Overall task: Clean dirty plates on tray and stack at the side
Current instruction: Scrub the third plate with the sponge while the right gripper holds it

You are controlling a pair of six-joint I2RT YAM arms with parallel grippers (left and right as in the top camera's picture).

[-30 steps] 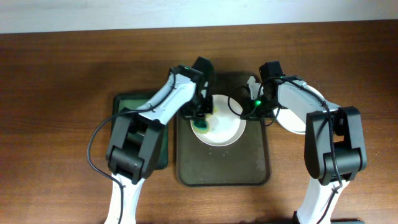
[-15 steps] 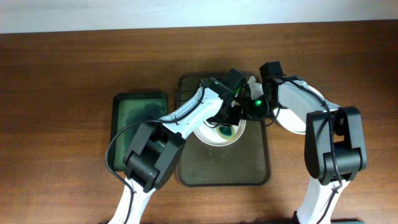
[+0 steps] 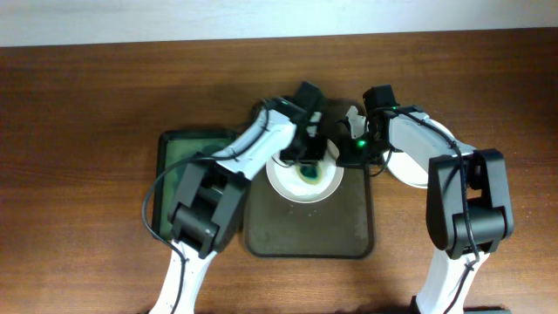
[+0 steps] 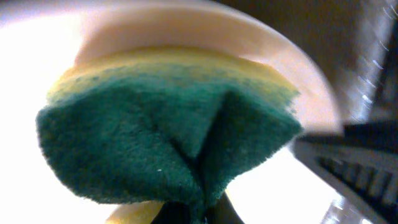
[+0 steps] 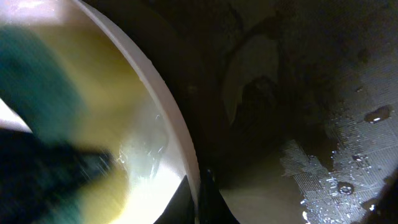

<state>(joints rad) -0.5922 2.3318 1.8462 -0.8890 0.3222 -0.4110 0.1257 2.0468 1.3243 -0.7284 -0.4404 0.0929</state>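
Scrubbing underway | left hand (image 3: 306, 159) clamps sponge (image 4: 168, 143) on plate (image 3: 288, 183), tray's (image 3: 309, 237) 12 o'clock | right hand (image 3: 344, 155) grips rim | teal sponge | side stack (image 3: 408, 174) at 3 o'clock (count unclear)

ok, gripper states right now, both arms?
Left gripper: shut on the sponge.
Right gripper: shut on the rim of the plate.

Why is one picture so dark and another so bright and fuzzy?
Right wrist view: dim, the tray in shadow, the plate rim catching light. Left wrist view: too close, the sponge soft, the plate glaring white. Overhead view: evenly lit, sharp.
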